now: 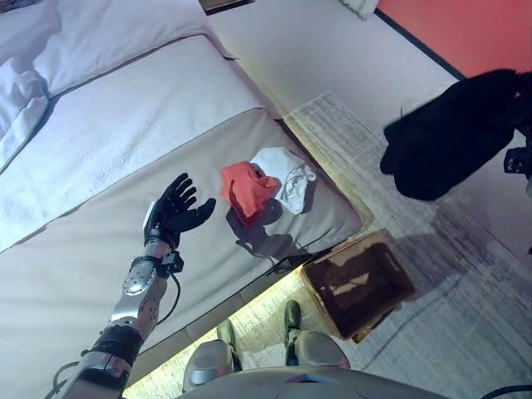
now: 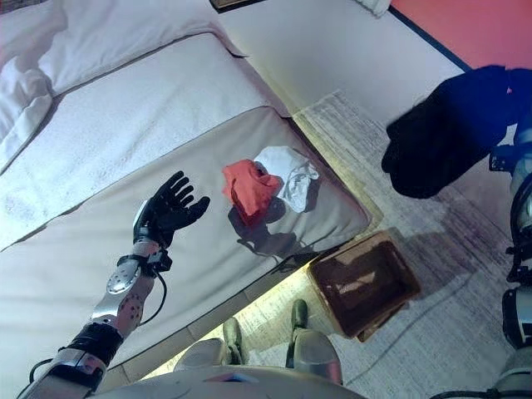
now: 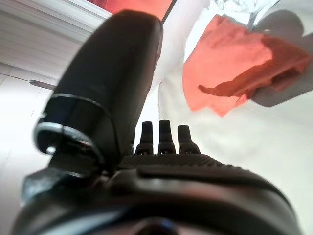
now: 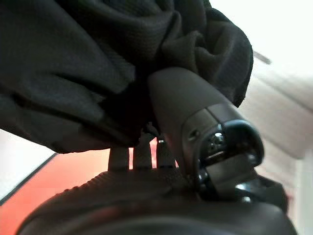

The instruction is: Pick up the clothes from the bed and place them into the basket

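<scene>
A red cloth [image 1: 247, 189] and a white cloth [image 1: 287, 170] lie bunched together near the foot corner of the bed [image 1: 75, 274]. My left hand [image 1: 174, 208] hovers open over the beige cover, a short way left of the red cloth [image 3: 230, 73], touching nothing. A black garment [image 1: 453, 133] hangs in the air at the right, above the rug and beyond the basket. My right hand [image 4: 195, 107] is shut on the black garment [image 4: 73, 63], thumb and fingers buried in its folds. The brown basket [image 1: 357, 283] stands on the floor by the bed's corner and looks empty.
A pale striped rug [image 1: 449, 316] covers the floor under the basket. White bedding and pillows [image 1: 50, 58] lie at the head of the bed, upper left. A red wall [image 1: 465, 29] with a dark skirting runs across the upper right.
</scene>
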Controlling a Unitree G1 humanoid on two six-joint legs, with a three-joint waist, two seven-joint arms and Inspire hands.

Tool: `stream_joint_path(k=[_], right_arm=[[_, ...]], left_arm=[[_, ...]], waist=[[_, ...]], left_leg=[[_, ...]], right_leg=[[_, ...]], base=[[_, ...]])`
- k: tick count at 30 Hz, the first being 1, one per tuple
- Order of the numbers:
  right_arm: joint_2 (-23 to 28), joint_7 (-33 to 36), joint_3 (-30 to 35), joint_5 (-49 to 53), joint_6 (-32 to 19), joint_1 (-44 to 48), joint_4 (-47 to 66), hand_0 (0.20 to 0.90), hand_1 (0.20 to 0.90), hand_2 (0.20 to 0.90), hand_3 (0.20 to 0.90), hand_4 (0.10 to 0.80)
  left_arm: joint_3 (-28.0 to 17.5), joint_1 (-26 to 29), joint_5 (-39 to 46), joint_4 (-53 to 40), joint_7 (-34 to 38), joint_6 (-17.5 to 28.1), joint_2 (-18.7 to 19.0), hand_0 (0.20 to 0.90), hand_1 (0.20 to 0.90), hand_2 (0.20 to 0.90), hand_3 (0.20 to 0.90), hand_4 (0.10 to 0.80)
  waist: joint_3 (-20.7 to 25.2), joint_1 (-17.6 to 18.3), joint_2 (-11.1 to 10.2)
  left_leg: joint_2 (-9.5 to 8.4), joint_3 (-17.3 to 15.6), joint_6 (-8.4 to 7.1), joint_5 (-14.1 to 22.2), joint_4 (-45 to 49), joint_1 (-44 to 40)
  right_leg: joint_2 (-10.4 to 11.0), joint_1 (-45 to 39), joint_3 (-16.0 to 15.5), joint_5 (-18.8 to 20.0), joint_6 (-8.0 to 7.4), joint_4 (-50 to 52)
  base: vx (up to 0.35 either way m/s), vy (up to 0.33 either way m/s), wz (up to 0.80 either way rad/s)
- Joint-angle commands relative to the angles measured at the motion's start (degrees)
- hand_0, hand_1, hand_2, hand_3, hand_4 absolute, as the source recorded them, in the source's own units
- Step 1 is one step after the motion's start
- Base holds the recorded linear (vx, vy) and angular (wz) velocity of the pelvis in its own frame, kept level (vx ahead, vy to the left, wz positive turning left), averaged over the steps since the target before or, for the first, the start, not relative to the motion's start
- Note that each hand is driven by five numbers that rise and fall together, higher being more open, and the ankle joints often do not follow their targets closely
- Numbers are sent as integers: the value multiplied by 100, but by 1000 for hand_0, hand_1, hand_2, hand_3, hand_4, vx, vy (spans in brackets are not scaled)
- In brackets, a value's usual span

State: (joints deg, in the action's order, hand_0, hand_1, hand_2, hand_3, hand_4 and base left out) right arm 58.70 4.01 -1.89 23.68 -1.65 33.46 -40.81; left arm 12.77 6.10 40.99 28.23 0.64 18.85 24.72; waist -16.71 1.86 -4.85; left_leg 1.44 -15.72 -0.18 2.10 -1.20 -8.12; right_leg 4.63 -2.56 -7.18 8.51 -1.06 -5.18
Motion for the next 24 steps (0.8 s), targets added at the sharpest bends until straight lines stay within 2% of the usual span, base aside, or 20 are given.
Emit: stream_joint_path(k=[1,6,12,18,24], right_arm=[[382,52,344,208,-546,-75,556,300,300,300,200,100],[-351,86,456,-30,-154,-818,792,300,300,300,200,100],[-724,94,253,-123,281,-881,550,300,300,300,200,100],[-1309,297,153,-349,343,-1171,266,300,300,300,200,100],[-1462,439,-17,-401,143,-926,-415,300,300,300,200,100]], left_arm=[[208,-177,-183,-88,-225,508,-105,900,900,900,900,800],[167,-44,-365,-49,-198,353,-260,900,900,900,900,800],[186,32,-423,-164,-113,251,-272,900,900,900,900,800],[161,-39,-369,-245,-135,188,-293,900,900,900,900,800],[348,193,-261,-288,-163,308,-340,900,900,900,900,800]], waist=[[1083,9,-20],[1041,172,22],[942,257,132],[808,327,333],[535,355,591]], left_leg=[[302,359,-84,131,-303,100],[336,194,-125,148,-322,11],[378,111,-191,122,-317,23],[407,89,-231,93,-316,68],[409,90,-276,66,-284,266]], right_leg=[[158,63,-24,-525,-607,387],[97,-1,119,-561,-539,282],[74,32,193,-580,-494,236],[66,112,215,-624,-464,278],[122,327,162,-624,-468,324]], base=[[19,-74,-22],[17,-79,-22],[11,-65,-12],[6,-80,-3],[-114,-35,3]])
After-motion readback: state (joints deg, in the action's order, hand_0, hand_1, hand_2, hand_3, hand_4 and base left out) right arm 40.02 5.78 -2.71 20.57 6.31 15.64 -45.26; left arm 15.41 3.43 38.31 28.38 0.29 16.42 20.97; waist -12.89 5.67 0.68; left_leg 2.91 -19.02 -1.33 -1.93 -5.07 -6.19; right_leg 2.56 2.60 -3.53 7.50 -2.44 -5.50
